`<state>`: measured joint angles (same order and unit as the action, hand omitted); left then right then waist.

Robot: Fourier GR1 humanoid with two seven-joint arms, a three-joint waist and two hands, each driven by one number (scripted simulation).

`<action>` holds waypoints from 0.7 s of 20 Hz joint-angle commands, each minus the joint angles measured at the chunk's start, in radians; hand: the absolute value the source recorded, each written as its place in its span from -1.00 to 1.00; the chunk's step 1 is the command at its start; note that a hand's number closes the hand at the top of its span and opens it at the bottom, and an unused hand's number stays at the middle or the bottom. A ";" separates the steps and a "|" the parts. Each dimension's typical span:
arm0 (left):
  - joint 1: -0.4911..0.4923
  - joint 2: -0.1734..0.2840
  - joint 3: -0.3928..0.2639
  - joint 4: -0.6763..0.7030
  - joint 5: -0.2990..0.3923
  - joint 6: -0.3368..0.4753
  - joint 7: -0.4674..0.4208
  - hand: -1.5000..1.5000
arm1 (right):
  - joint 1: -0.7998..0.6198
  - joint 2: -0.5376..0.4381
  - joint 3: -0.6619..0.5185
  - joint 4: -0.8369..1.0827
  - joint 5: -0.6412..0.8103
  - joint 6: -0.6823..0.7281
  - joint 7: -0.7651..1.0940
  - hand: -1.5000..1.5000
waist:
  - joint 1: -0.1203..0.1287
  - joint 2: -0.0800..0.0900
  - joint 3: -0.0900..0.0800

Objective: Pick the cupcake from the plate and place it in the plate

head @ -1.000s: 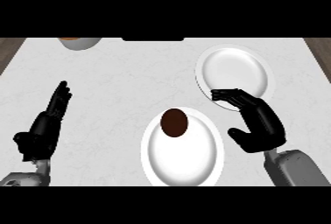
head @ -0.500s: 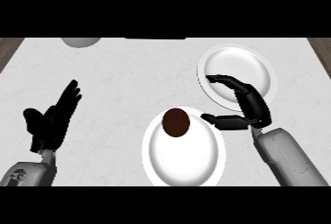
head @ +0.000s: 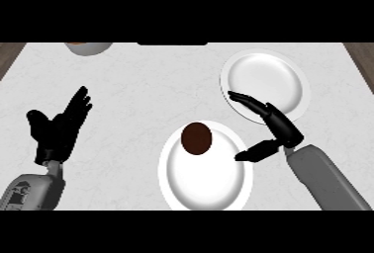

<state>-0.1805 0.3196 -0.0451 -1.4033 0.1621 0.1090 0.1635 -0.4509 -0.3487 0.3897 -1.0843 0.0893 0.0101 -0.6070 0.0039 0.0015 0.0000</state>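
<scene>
A pale marbled counter [head: 146, 84] lies under me. My right hand [head: 274, 126] hangs spread, fingers and thumb apart around nothing. The cupcake [head: 196, 138] sits just to its left, on the far part of the near plate [head: 208, 183]. The empty plate [head: 263, 81] lies just beyond my fingers. My left hand [head: 58, 129] rests open, far left. The cupcake looks light and crumbly; I'd hold its sides.

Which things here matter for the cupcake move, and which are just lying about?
Belongs to the job:
cupcake
near plate under it
far plate, bare
right hand, open beside the cupcake

Just there:
left hand, open, resting at the left
bowl at the far edge
</scene>
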 commanded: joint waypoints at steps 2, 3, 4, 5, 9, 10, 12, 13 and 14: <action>-0.030 0.004 0.043 0.077 0.005 -0.049 -0.035 0.00 | -0.059 0.019 0.009 -0.037 0.099 0.008 0.145 -1.00 | -0.004 -0.001 0.000; -0.001 -0.029 -0.002 -0.028 -0.042 0.021 0.037 0.00 | 0.038 -0.031 0.021 -0.161 0.110 0.024 0.146 -1.00 | -0.008 -0.004 0.000; 0.015 -0.020 0.001 -0.077 -0.032 0.018 0.065 0.00 | -0.024 -0.008 0.032 -0.119 0.132 0.037 0.186 -1.00 | -0.001 -0.004 0.000; -0.022 -0.007 0.040 0.028 -0.006 -0.038 0.005 0.00 | -0.025 0.000 0.029 -0.114 0.142 0.055 0.216 -1.00 | -0.005 -0.002 0.000; 0.027 -0.014 0.016 -0.050 -0.033 -0.013 0.040 0.00 | -0.048 0.014 0.091 -0.213 0.200 0.105 0.409 -1.00 | -0.004 -0.005 -0.001; 0.044 -0.033 0.010 -0.042 -0.042 -0.007 0.023 0.00 | -0.025 0.001 0.092 -0.187 0.229 0.103 0.384 -1.00 | -0.003 -0.004 0.000; -0.016 -0.027 0.035 0.039 -0.036 -0.030 -0.012 0.00 | -0.063 0.029 0.123 -0.231 0.262 0.133 0.484 -1.00 | -0.008 -0.002 -0.001; 0.036 -0.019 0.056 0.052 -0.014 -0.060 -0.059 0.00 | -0.021 0.004 0.131 -0.234 0.301 0.112 0.460 -1.00 | -0.006 -0.002 -0.001; 0.012 -0.048 0.013 0.005 -0.052 -0.020 -0.017 0.00 | -0.031 0.040 0.164 -0.214 0.357 0.076 0.481 -1.00 | -0.004 -0.003 0.000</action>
<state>-0.1571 0.2914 -0.0204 -1.4018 0.1287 0.0844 0.1499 -0.4853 -0.3362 0.4966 -1.2849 0.3393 0.1061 -0.2024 -0.0006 -0.0018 -0.0007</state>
